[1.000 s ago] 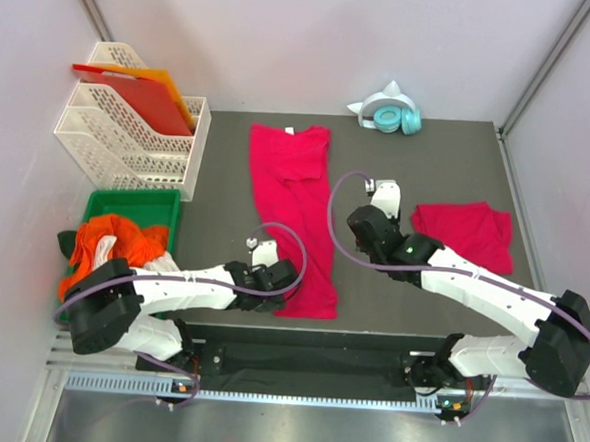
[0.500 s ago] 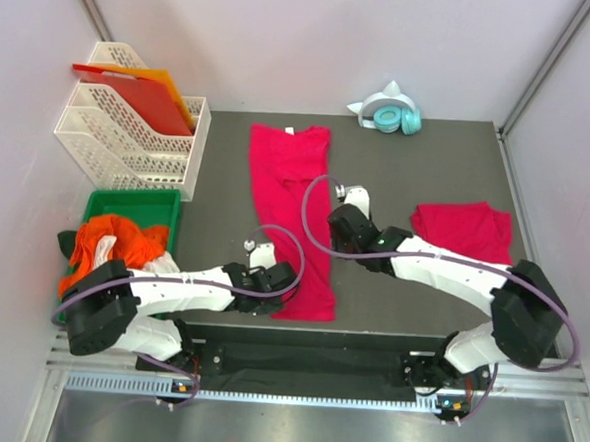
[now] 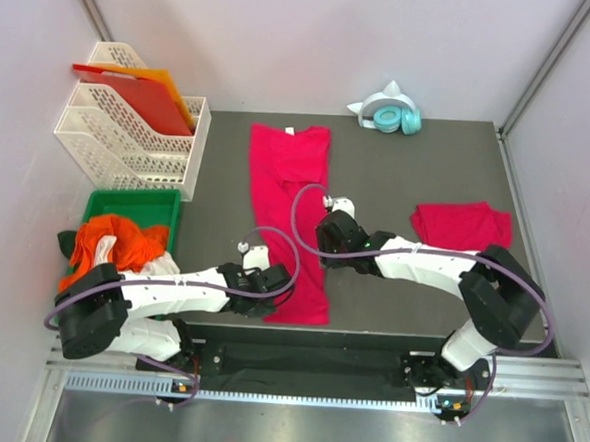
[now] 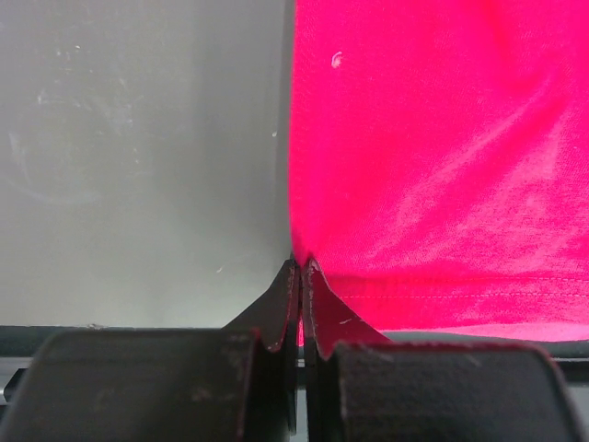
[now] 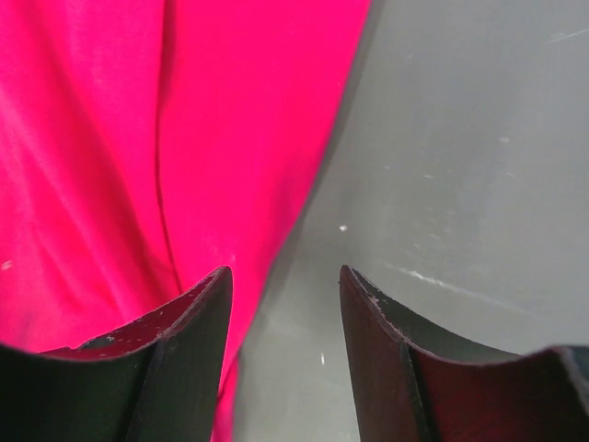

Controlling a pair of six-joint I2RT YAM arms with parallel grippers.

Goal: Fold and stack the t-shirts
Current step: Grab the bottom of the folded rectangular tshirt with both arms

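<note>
Done: we count one folded t-shirt (image 3: pixel 462 224), lying on the right of the table (image 3: pixel 418 168).
In hand: the long t-shirt (image 3: pixel 294 211) lies mid-table as a narrow strip, with its collar far and its hem near.
Left gripper (image 4: pixel 301 267): clenched on the strip's near left hem corner.
Right gripper (image 5: pixel 285 276): jaws apart, straddling the strip's right edge and holding nothing.
Left to do: we judge that the crosswise folds and the stacking remain.
Change: a second ago the right gripper stood between the two shirts. It has since crossed to the strip, and the left jaws have closed.
</note>
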